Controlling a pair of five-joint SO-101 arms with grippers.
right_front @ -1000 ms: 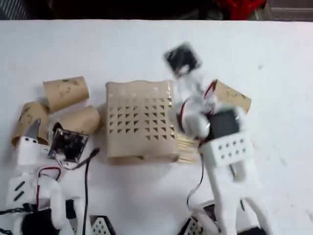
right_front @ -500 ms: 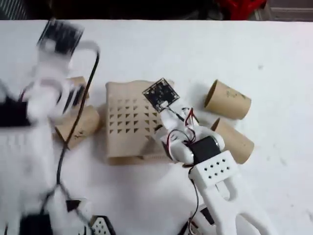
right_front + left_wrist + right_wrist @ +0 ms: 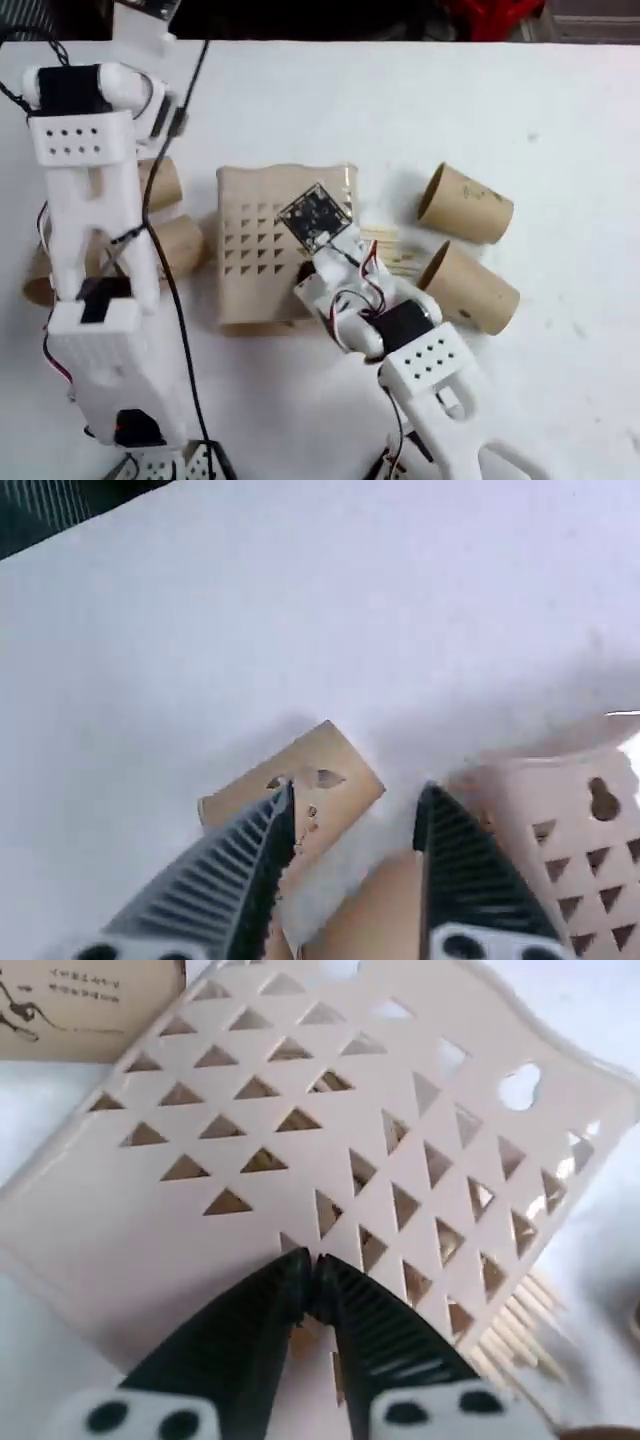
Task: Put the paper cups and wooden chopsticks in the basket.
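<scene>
The beige perforated basket (image 3: pixel 270 250) lies on its side in the middle of the table. My right gripper (image 3: pixel 306 277) is shut, its tips (image 3: pixel 310 1264) pressed on the basket's perforated surface (image 3: pixel 300 1130) near the front right corner. Wooden chopsticks (image 3: pixel 385 250) (image 3: pixel 520 1330) lie against the basket's right side. Two paper cups (image 3: pixel 465 203) (image 3: pixel 472 287) lie on their sides at the right. Left of the basket lie more cups (image 3: pixel 182 245) (image 3: pixel 160 185), partly under my left arm (image 3: pixel 85 150). My left gripper (image 3: pixel 357 795) hangs open above one cup (image 3: pixel 320 780), with the basket's corner (image 3: pixel 560 810) beside it.
A third left-side cup (image 3: pixel 35 275) peeks out behind the left arm. Another cup (image 3: pixel 90 1005) lies beyond the basket in the right wrist view. Black cables (image 3: pixel 175 300) trail along the left arm. Bare white table (image 3: pixel 400 110) stretches across the far side and the right.
My left arm has swung from the front left up and out over the left cups. My right gripper has moved from the basket's right side onto its front right corner.
</scene>
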